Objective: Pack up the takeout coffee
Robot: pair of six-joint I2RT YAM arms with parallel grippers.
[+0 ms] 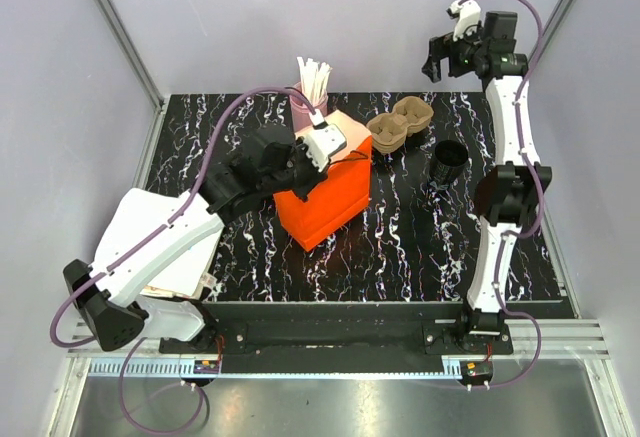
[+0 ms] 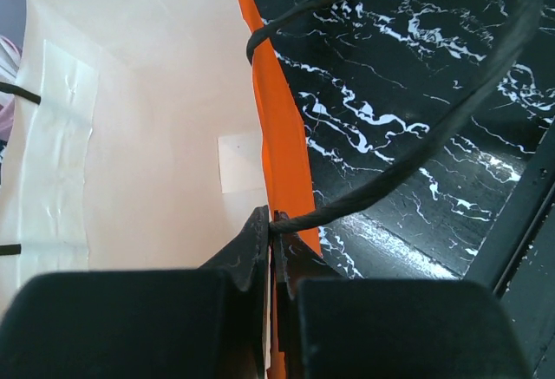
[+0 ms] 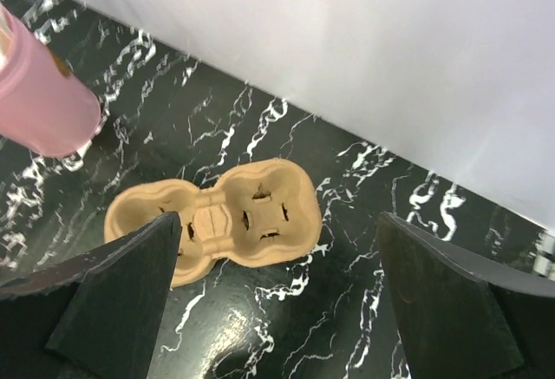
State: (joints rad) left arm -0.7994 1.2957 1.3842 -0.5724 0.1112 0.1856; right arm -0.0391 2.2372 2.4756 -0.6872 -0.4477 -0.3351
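One cup to bag: L pins the bag, R free

One black takeout coffee (image 1: 447,163) stands upright on the marble table (image 1: 420,252). It is well back from the right gripper (image 3: 277,223), toward that arm's base and just beside its forearm. It's not in the R wrist view. The R gripper is up high w/ fingers spread wide and nothing btwn them. Directly under it lies a cardboard cup carrier (image 3: 221,218), w/ a pink cup (image 3: 43,101) off to its left.

The left gripper (image 2: 273,230) is closed tight on the rim of the orange paper bag (image 1: 325,207), right where the black cord handle (image 2: 390,184) meets the wall. The bag mouth opens to that gripper's left. The pale inside shows no cup as far as the L wrist view reaches, so packing isn't done.

Handling, my read:
- Probably a thin-walled paper cup: light if empty, top-heavy and sloshy if filled.
- Can't tell from above whether a lid is on or whether there's liquid in it.
- The wall likely dents under a hard squeeze, and the smooth black skin may slip.
- Best hold prob. across the diameter, on the upper wall just under the rim, where the rolled edge stiffens it. Light clamp only.
- Keep it vertical all the way. Bag is soft paper, so lower the cup straight into the mouth and clear of the handle cord.
- The cup sits close to the R forearm, so approach from above to avoid knocking it.
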